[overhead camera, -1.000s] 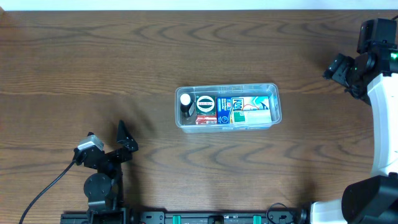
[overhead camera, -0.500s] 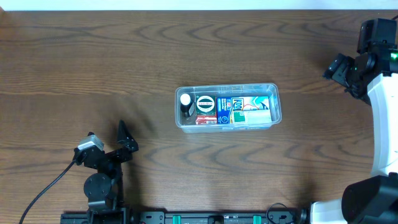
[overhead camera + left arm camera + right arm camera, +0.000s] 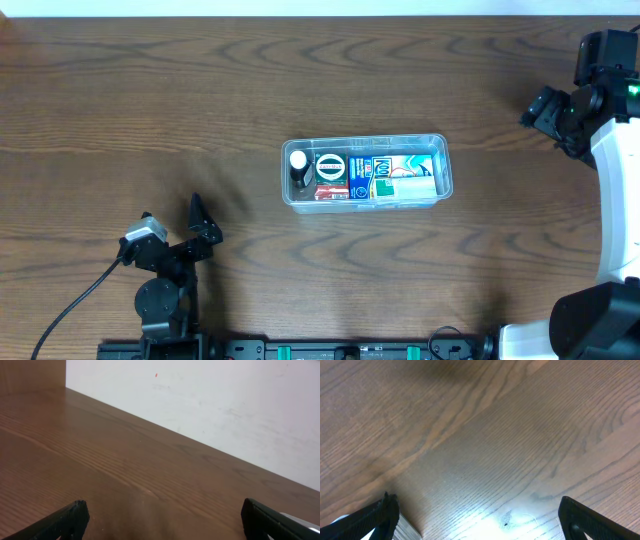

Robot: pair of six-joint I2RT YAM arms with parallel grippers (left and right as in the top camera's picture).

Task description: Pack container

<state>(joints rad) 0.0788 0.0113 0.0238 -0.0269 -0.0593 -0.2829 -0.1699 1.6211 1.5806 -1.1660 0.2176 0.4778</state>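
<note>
The container (image 3: 366, 141) — a clear, shallow plastic tub with rounded corners and a rolled rim — sits upright near the middle of the wooden table (image 3: 200, 100), long side running left to right, uncovered and filled with small packets (image 3: 405, 175) lying side by side.

We're looking at a robotics lab bench here: bare dark-brown wood-grain tabletop (image 3: 300, 80), plain white wall (image 3: 225, 410) behind it, a black cable (image 3: 70, 308) trailing from a black arm base (image 3: 158, 300) at the near edge.

Clear container (image 3: 443, 150); blue, green, red packets (image 3: 375, 178); dk-brown woodgrain table (image 3: 200, 100).
</note>
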